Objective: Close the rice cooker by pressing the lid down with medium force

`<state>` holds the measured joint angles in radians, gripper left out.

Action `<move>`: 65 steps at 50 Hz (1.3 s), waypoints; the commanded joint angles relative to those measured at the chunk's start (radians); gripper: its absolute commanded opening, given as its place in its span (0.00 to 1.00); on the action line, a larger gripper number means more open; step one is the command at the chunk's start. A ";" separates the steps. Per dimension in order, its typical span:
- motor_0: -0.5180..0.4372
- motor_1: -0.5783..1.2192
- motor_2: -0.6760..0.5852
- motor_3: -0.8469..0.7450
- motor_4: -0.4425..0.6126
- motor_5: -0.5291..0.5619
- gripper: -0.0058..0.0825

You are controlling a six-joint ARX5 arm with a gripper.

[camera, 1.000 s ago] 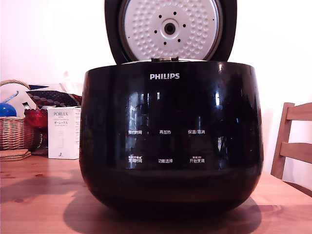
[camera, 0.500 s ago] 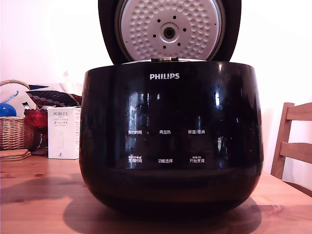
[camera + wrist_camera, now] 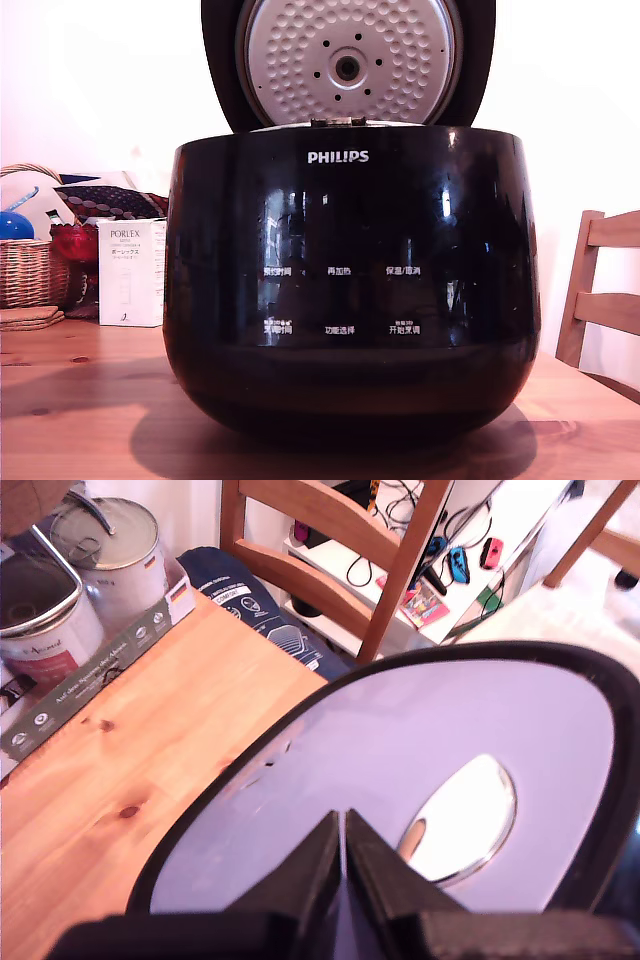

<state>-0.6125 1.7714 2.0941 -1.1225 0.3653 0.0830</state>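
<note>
**Rice cooker w/ lid raised**

Rice cooker (image 3: 350, 300): glossy black rounded body, white PHILIPS logo and white button labels on front, standing upright on wood table. Lid (image 3: 348, 62) open, near-upright behind the body; underside a dimpled silver-white disc w/ small holes, centre knob (outer face glossy in wrist view (image 3: 420, 770)).

**Black two-fingered gripper seen from the wrist camera**

Only the wrist view shows any part of the robot. The gripper (image 3: 343, 832) is matte black, with two wedge-shaped fingers (image 3: 305, 865) that taper to narrow tips. A thin pale seam runs between the two fingers. Behind them sits a wide, flat black base bar, slightly blurred. Against the pale glossy lid (image 3: 420, 740), the fingers read as dark triangles. No cables, screws or markings are visible.
</note>
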 commanded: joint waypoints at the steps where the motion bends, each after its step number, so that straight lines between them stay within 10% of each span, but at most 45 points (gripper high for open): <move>1: -0.005 0.064 -0.026 -0.010 0.008 -0.009 0.04; 65: -0.059 0.120 -0.053 0.168 0.027 -0.049 0.04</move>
<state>-0.6575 1.8954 2.0785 -0.9627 0.3904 0.0307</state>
